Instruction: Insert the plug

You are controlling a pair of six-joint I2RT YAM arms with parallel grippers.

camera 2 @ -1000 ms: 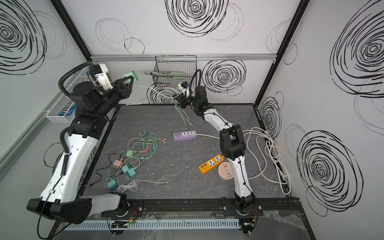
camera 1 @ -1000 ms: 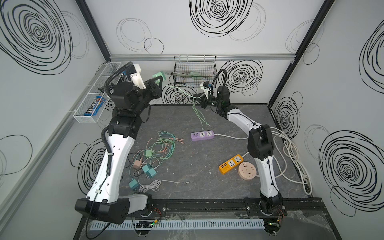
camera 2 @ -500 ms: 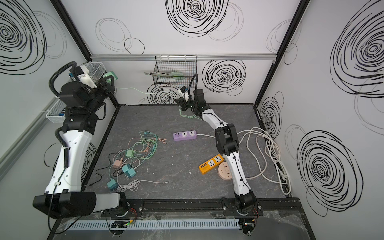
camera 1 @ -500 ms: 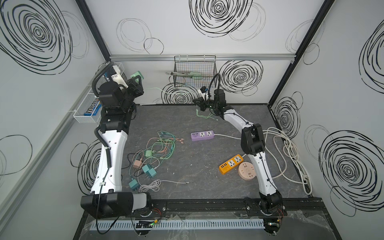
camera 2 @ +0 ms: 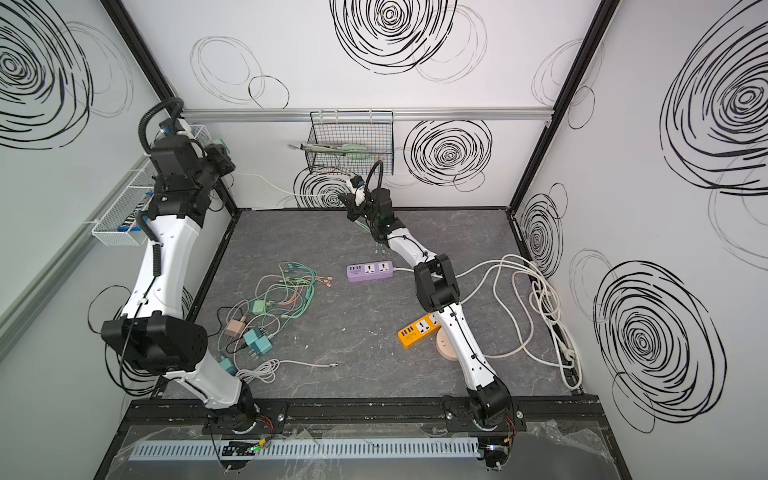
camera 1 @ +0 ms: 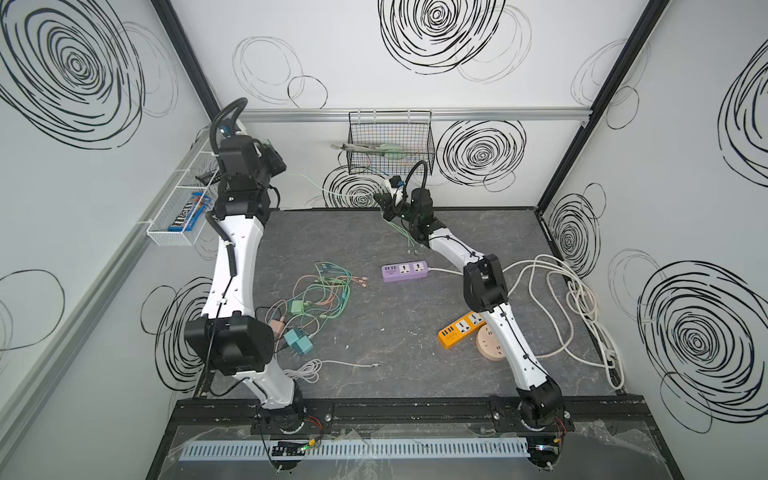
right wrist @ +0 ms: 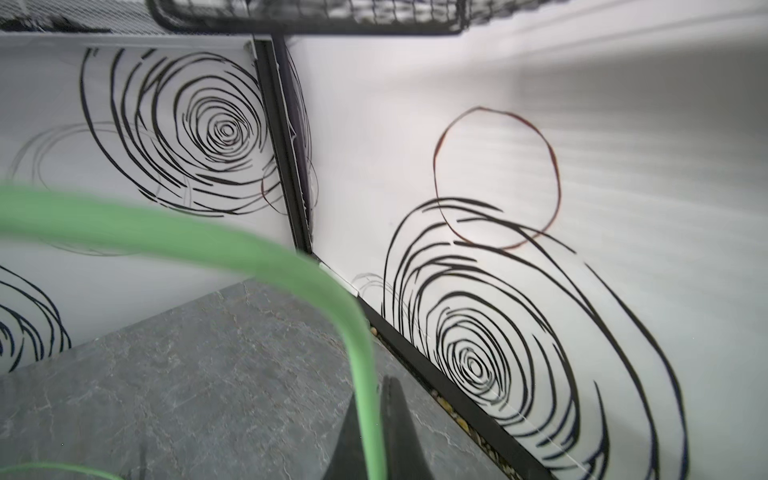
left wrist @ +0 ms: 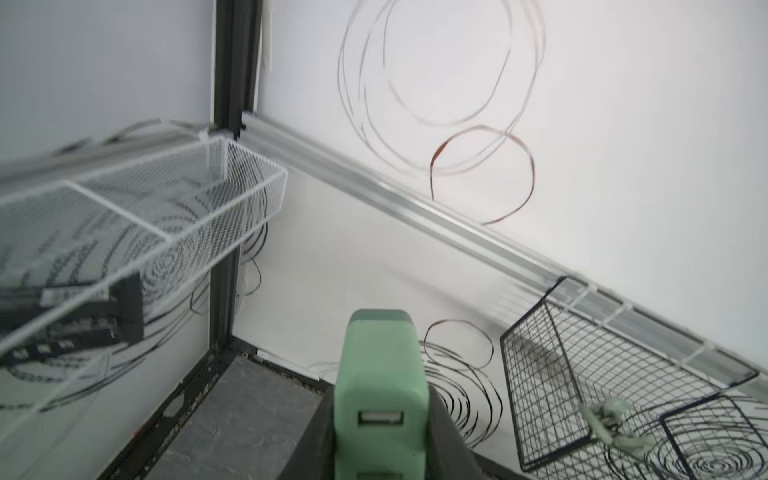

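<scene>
Between the left fingers (left wrist: 449, 453), green plug (left wrist: 380, 386), right fingers (right wrist: 400, 436) pinching green cable (right wrist: 257, 257)

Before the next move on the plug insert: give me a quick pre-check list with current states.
1. Left gripper holds the mint-green plastic USB charger block: ok, clamped between the jaws.
2. Charger's USB port empty and facing outward: ok.
3. Right gripper shut on the thin green cable: ok.
4. Cable's plug end found and lined up with the port: cannot tell, no view shows it.
5. Sockets free on the purple power strip: ok, nothing plugged in.
</scene>
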